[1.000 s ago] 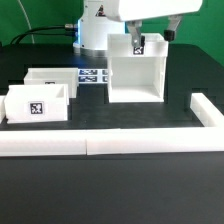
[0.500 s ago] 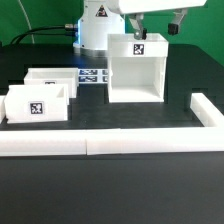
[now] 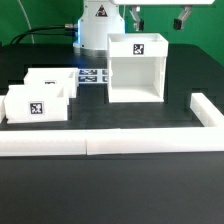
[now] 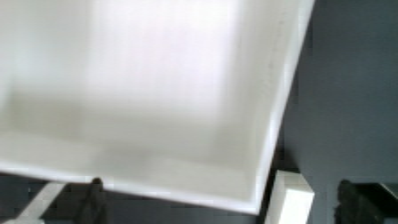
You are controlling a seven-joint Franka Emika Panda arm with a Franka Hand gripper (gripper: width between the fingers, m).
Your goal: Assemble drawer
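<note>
The white drawer housing (image 3: 135, 68) stands on the black table, its open front facing the camera and a tag on top. Two small white open-top trays, one in front (image 3: 40, 103) and one behind (image 3: 52, 80), sit at the exterior view's left. My gripper (image 3: 158, 16) hangs open and empty above the housing's rear edge, clear of it. In the wrist view the housing's white top (image 4: 160, 90) fills most of the picture. The dark fingertips (image 4: 80, 200) show at the edge, and my gripper (image 4: 222, 205) holds nothing.
A long low white border wall (image 3: 100, 142) runs along the front and turns up at the exterior view's right (image 3: 208, 108). The marker board (image 3: 92, 76) lies between the trays and the housing. The robot base (image 3: 98, 30) stands behind.
My gripper has risen from the housing's top to well above it. The housing and the trays have not moved.
</note>
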